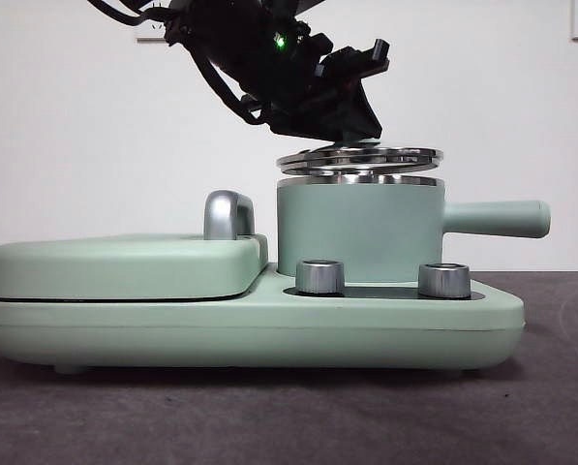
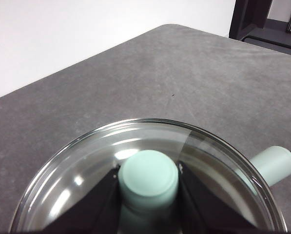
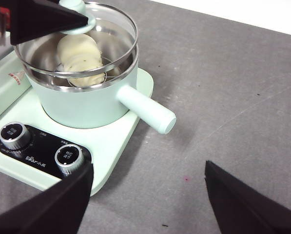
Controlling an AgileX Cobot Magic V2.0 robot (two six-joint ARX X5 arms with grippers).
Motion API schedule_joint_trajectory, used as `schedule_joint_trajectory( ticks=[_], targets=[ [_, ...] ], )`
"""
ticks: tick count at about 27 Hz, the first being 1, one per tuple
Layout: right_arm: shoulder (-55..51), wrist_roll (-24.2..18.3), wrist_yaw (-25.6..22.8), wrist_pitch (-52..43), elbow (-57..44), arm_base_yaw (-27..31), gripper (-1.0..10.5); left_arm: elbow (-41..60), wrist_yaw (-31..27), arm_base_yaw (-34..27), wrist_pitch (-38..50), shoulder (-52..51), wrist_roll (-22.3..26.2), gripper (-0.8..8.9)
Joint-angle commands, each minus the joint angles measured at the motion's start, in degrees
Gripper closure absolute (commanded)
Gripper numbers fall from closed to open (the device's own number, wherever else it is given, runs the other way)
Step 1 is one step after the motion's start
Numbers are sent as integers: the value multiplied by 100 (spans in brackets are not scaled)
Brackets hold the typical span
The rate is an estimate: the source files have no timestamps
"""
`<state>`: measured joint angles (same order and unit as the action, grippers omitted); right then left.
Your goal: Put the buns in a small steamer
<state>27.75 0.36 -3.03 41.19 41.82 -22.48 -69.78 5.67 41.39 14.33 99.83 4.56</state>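
Left gripper [image 2: 148, 181] was pinching the green knob [image 2: 148, 179] of the glass lid [image 1: 358, 158] just above the small steamer [image 1: 358, 231], buns [image 3: 82, 61] already inside, right gripper [image 3: 147, 195] spread wide nearby, so I'd lower the lid level and centered on the rim.

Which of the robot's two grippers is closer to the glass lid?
The left. The left gripper is clamped on the knob of the glass lid, just above the steamer. The right gripper hangs open off to the side, over the table.
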Motion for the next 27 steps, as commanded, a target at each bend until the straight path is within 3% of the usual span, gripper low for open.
schedule_joint_trajectory(
  ticks=[1, 18, 23, 27],
  targets=[
    [22, 72, 0, -39, 37, -20, 584, -109, -13, 42, 157, 111, 76, 803],
    [22, 70, 2, 111, 37, -20, 585, -109, -11, 55, 76, 361, 81, 803],
    [22, 70, 13, 315, 37, -20, 585, -109, -11, 101, 68, 361, 579, 803],
    [20, 74, 7, 404, 37, -20, 585, -109, 87, 94, 59, 361, 636, 803]
  ],
)
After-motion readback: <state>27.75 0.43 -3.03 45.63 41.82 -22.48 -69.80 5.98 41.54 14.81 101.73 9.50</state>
